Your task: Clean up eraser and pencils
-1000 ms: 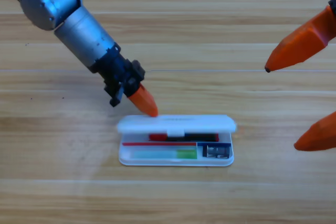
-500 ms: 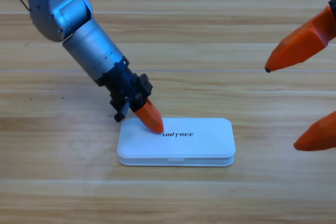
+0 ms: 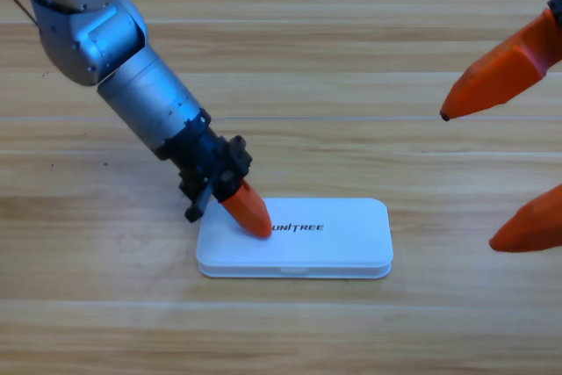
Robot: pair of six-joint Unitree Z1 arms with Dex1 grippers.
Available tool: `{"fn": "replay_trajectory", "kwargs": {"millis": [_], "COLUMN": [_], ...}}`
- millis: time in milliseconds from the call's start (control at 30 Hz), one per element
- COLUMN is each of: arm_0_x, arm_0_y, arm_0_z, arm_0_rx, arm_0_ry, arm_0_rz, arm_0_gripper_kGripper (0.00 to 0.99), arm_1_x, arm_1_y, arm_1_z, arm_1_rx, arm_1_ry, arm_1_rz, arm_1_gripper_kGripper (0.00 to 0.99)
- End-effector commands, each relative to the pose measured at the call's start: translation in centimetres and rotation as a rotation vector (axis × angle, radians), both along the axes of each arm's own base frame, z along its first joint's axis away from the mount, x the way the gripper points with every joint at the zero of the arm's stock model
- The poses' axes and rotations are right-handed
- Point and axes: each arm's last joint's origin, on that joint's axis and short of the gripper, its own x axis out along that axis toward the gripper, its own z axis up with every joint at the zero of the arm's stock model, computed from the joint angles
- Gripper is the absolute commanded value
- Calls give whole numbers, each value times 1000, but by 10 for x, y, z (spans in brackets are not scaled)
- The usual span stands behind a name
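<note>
The white case (image 3: 338, 241) lies closed on the wooden table, its lid flat and its printed name facing up. The eraser and the pencils are hidden from view under the lid. My left gripper (image 3: 253, 219) reaches down from the upper left, jaws shut into one orange tip. That tip rests on the left part of the lid. My right gripper (image 3: 470, 181) waits at the right edge of the picture, open, its two orange jaws far apart and partly cut off.
The left arm's grey forearm (image 3: 145, 90) slants across the table's upper left. Bare wooden table (image 3: 290, 59) surrounds the case on all sides.
One second ago the lid stood half raised, showing the pencils and eraser inside. The left gripper pushed it down flat and now presses on its left part. The right gripper has held still.
</note>
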Motion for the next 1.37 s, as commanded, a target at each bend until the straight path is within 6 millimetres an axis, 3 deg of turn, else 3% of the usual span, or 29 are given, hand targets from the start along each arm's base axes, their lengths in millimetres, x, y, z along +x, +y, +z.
{"fn": "replay_trajectory", "kwargs": {"millis": [33,167,233,333,367,400,433,533,633,733,833,967,1367], "arm_0_x": [-13,-13,-14,-28,-36,-46,-56,-92,-130,-164,-182,-182,-176], "arm_0_y": [-8,-8,-6,4,9,16,22,45,68,83,88,85,81], "arm_0_z": [-30,-6,26,92,117,144,167,227,263,272,266,253,251], "arm_0_rx": [37,33,29,9,-4,-22,-40,-111,-155,-178,-182,-182,-187], "arm_0_ry": [58,50,29,-42,-82,-131,-172,-304,-379,-406,-412,-410,-394], "arm_0_rz": [-34,-20,-15,-4,3,7,15,46,106,102,80,69,103], "arm_0_gripper_kGripper": [0,0,0,0,221,612,844,980,990,990,990,990,990], "arm_1_x": [8,8,8,9,9,9,9,9,9,9,9,9,9], "arm_1_y": [4,4,5,5,5,5,6,6,6,6,6,6,6], "arm_1_z": [-13,-13,-13,-14,-14,-13,-13,-13,-14,-14,-14,-14,-14], "arm_1_rx": [-21,-21,-22,-23,-23,-22,-23,-23,-24,-24,-24,-24,-26], "arm_1_ry": [41,42,43,45,45,44,45,46,47,47,47,47,48], "arm_1_rz": [-14,-15,-13,-14,-14,-14,-14,-14,-14,-14,-14,-14,-14], "arm_1_gripper_kGripper": [927,927,927,927,927,927,927,927,927,927,927,927,927]}}
